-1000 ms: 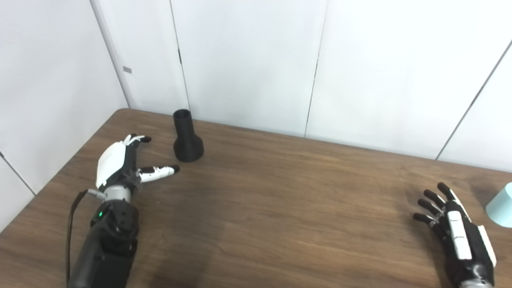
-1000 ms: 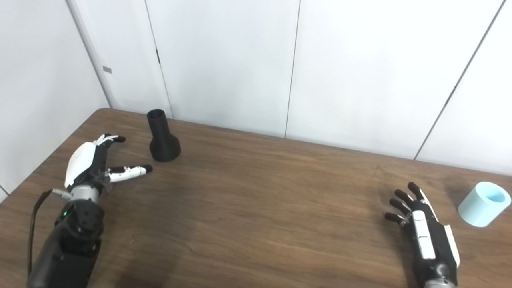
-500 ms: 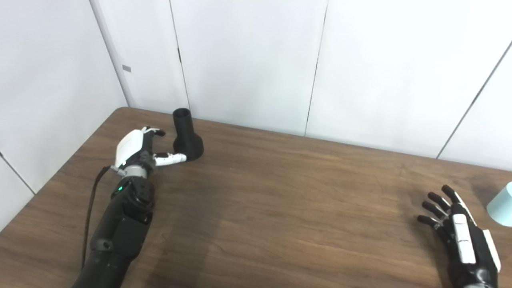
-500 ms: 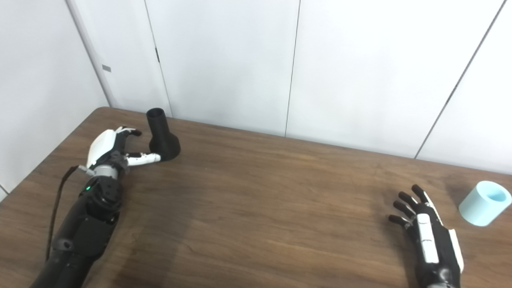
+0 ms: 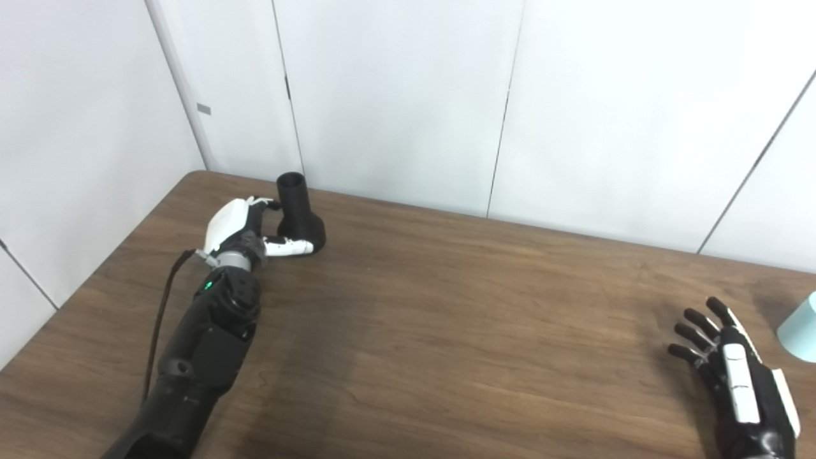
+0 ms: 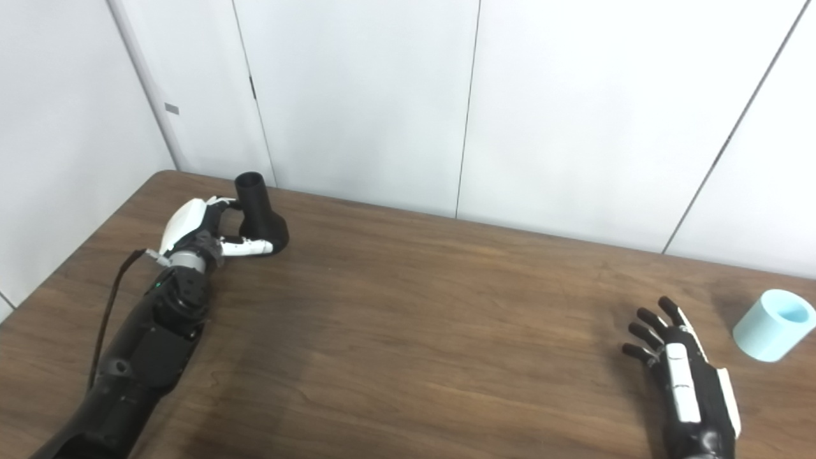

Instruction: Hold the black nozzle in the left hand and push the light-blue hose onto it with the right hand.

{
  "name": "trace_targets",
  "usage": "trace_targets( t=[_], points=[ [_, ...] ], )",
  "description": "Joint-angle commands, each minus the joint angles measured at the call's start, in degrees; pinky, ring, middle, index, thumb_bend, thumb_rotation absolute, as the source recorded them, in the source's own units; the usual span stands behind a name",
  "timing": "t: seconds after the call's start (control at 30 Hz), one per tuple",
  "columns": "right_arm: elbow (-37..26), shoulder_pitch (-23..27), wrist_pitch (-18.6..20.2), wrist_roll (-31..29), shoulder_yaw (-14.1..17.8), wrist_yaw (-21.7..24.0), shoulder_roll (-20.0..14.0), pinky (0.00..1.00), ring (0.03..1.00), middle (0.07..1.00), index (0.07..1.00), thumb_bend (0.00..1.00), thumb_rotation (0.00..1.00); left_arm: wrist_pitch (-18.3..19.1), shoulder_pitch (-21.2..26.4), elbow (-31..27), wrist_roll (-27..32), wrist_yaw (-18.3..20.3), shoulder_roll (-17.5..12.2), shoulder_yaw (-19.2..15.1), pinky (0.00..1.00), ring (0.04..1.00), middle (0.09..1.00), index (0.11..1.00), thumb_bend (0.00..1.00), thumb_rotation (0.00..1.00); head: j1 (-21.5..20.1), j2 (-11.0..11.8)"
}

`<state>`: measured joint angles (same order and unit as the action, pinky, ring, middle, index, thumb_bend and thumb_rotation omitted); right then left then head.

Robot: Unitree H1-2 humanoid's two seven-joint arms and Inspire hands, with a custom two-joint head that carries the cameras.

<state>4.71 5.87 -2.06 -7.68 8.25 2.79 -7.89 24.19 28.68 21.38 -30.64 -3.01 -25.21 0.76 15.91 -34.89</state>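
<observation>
Black nozzle (image 5: 298, 214) stands upright near the worktop's (image 6: 408, 319) far-left corner, narrow tube end up, flared base on the wood. Left robot hand (image 5: 245, 224) is right up against it from the left: thumb lies across the front of the base, fingers reach twd the neck behind. Not wrapped tight; can't tell whether it actually grips yet. Nozzle's base sits flat on the worktop. Light-blue hose (image 6: 773, 324), a short pale cylinder w/ open end tilted up, sits near the right edge. Right robot hand (image 6: 685, 382) is close to the near-right corner, released, fingers spread, holding nothing, near the hose but apart from it.
</observation>
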Motion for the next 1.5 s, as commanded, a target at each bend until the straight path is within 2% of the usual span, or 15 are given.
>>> trace_targets(
  t=[0.0, 0.2, 0.47, 0.8, 0.9, 1.07, 1.1, 1.13, 1.2, 1.47],
  points=[
    [0.7, -2.3, 1.5, 0.0, 0.0, -0.4, 0.4, 0.69, 0.8, 0.829, 0.901, 0.35, 0.85, -0.2, 3.3, -0.2, -0.6, -1.1, -1.5, 0.3, 0.88, 0.97, 0.957, 0.816, 1.0, 0.32, 0.0, 0.0],
    [1.0, -2.2, 1.2, 0.0, 0.0, -0.5, 0.5, 0.69, 0.804, 0.837, 0.902, 0.36, 0.86, 0.4, 4.4, 1.8, -1.0, -2.7, -1.2, 1.2, 0.93, 0.98, 0.943, 0.796, 1.0, 0.3, -0.3, -0.2],
    [-0.1, -2.5, 2.0, 0.1, 0.1, -1.3, 0.9, 0.67, 0.799, 0.832, 0.896, 0.35, 0.85, 1.5, 4.6, 1.6, -0.6, -2.6, -1.1, 1.8, 0.86, 0.955, 0.907, 0.745, 1.0, 0.26, -0.4, -0.6],
    [0.2, -2.4, 1.5, -0.3, 0.1, -0.9, 0.7, 0.66, 0.802, 0.83, 0.905, 0.35, 0.86, 2.7, 5.2, 4.7, -4.8, -4.1, -0.7, 3.0, 0.82, 0.901, 0.857, 0.685, 0.97, 0.24, -0.5, -0.8],
    [0.3, -2.5, 1.3, -0.6, 0.1, -0.7, 0.6, 0.66, 0.807, 0.834, 0.911, 0.36, 0.86, 2.7, 5.2, 4.6, -6.5, -2.9, -0.8, 2.9, 0.83, 0.899, 0.856, 0.657, 0.91, 0.22, -0.5, -0.8],
    [0.4, -2.5, 1.3, -0.3, 0.1, -0.8, 0.6, 0.67, 0.804, 0.836, 0.906, 0.36, 0.87, 2.7, 4.8, 3.6, -8.1, -0.1, -0.8, 2.6, 0.94, 0.937, 0.871, 0.617, 0.82, 0.19, -0.6, -0.9],
    [0.2, -2.5, 1.4, -0.2, 0.1, -0.8, 0.6, 0.66, 0.798, 0.83, 0.901, 0.36, 0.87, 2.7, 4.8, 3.5, -8.0, -0.1, -0.7, 2.5, 0.92, 0.916, 0.848, 0.587, 0.82, 0.17, -0.6, -1.0],
    [0.1, -2.6, 1.5, 0.1, 0.0, -1.0, 0.5, 0.66, 0.796, 0.828, 0.901, 0.36, 0.87, 2.7, 4.8, 3.4, -7.8, 0.0, -0.7, 2.5, 0.91, 0.905, 0.836, 0.54, 0.67, 0.12, -0.7, -1.0],
    [0.3, -2.6, 1.1, -0.1, 0.0, -0.7, 0.5, 0.65, 0.794, 0.824, 0.903, 0.37, 0.87, 2.6, 4.6, 3.3, -6.9, -0.5, -0.8, 2.7, 0.9, 0.884, 0.809, 0.498, 0.56, 0.08, -0.7, -1.1],
    [0.5, -2.5, 1.1, 0.3, 0.1, -1.2, 0.7, 0.65, 0.8, 0.823, 0.907, 0.37, 0.87, 2.0, 4.4, 3.5, -5.0, -1.8, -0.9, 3.1, 0.91, 0.884, 0.751, 0.482, 0.52, 0.05, -0.9, -1.1]
  ],
)
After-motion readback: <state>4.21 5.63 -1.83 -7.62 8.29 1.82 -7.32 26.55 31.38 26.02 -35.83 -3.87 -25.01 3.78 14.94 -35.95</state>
